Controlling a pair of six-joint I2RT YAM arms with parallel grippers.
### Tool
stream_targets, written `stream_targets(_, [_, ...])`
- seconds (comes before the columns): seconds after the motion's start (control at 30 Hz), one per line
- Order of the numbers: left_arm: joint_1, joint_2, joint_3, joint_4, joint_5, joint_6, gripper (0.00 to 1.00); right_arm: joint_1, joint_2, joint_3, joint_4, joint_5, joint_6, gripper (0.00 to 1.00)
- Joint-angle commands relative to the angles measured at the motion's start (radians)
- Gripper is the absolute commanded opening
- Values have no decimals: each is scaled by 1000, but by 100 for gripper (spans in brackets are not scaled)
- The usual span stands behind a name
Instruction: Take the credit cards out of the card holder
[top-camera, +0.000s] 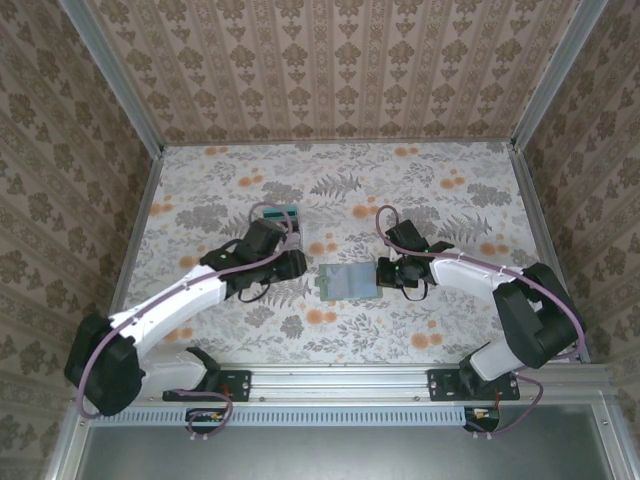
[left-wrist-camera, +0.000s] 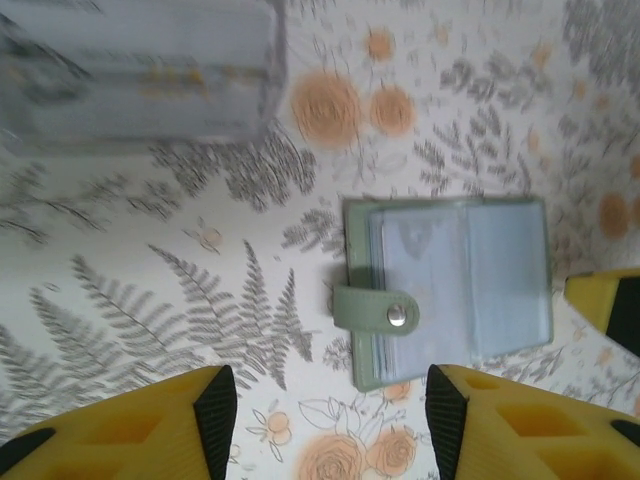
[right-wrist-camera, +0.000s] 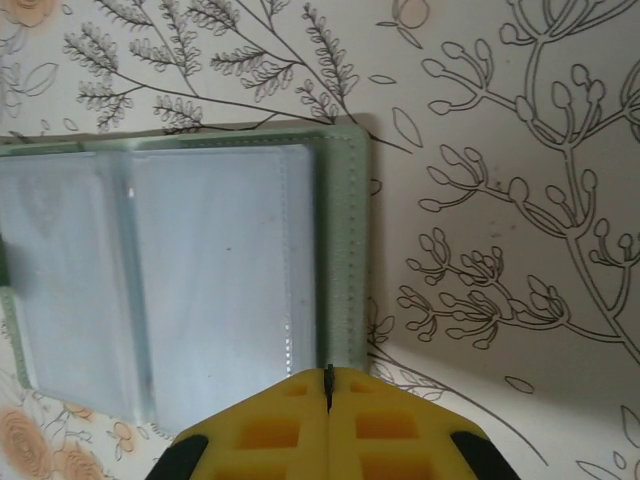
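The card holder (top-camera: 347, 281) lies open and flat on the table between both arms, showing clear blue-grey sleeves (left-wrist-camera: 460, 285) and a green snap strap (left-wrist-camera: 375, 310). No credit cards show inside the sleeves (right-wrist-camera: 210, 270). A teal-and-grey stack of credit cards (top-camera: 283, 214) lies behind the left arm; its pale top (left-wrist-camera: 140, 70) looks blurred. My left gripper (left-wrist-camera: 330, 410) hovers open just left of the holder's strap side, with nothing between its fingers. My right gripper (right-wrist-camera: 328, 378) is shut, its tips at the holder's green right border (right-wrist-camera: 345, 250).
A small clear item (top-camera: 320, 243) lies beside the card stack. The floral tabletop (top-camera: 450, 190) is walled on three sides by patterned panels. A metal rail (top-camera: 340, 380) runs along the near edge by the arm bases.
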Motion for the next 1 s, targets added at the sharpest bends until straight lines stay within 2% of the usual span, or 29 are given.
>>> stream_targets(0.0, [-47,71,37,28,4,-38,54,6,19,-13,-10,50,-21,1])
stream_targets(0.13, [-83,180,77,57,64,-29,47,6,49,-17,7,42,-22,1])
stream_targets(0.5, [-142,396,242,5,128,60,45,6,69,-25,14,37,-15,0])
stream_targets(0.97, [-157,530,338,-55,168,97,46,6,66,-39,18,32,-4,0])
